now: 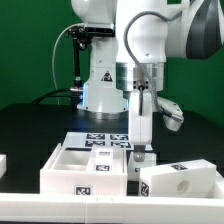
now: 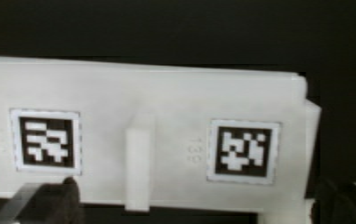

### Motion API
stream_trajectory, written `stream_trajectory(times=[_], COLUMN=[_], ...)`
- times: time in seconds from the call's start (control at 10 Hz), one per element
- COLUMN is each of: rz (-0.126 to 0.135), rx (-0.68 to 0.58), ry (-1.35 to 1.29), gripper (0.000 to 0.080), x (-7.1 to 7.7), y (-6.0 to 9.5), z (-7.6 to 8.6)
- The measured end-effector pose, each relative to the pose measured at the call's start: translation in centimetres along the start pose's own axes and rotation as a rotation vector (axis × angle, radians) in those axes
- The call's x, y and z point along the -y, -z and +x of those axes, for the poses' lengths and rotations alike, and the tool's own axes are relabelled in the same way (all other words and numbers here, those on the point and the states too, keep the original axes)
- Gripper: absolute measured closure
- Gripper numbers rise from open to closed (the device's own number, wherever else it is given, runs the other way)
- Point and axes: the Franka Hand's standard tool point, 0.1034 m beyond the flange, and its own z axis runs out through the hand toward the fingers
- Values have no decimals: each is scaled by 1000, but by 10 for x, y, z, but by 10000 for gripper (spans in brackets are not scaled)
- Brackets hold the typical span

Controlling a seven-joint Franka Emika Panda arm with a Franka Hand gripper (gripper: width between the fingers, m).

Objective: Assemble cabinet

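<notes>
Jaws, spread wide and empty, hang over a white tagged part. In the exterior view it stretches toward four o'clock from them, its ridge (image 2: 143, 160) centred between them.

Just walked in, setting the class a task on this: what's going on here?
The arm's gripper hangs low with open jaws, holding nothing. Beneath it lie loose white cabinet parts: an open box-shaped piece toward the exterior view's left and a block-like piece toward its right, apart and unjoined. The wrist view shows a white tagged part just ahead of the fingers; which part it is I cannot tell.
</notes>
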Motion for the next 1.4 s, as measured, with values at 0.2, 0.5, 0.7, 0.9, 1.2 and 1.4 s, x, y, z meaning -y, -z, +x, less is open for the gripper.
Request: stream_trajectory(times=[0.2, 0.5, 0.7, 0.9, 1.2, 1.4], rz=[-13, -16, -16, -16, -10, -1], rx=[-11, -16, -16, -16, -8, 12], ry=[-2, 1, 1, 1, 8, 12], gripper=[150, 181, 555, 694, 738, 738], x=[-3, -3, -3, -3, -5, -7], y=[-9, -12, -12, -12, -7, 5], z=[-1, -1, -1, -1, -6, -12])
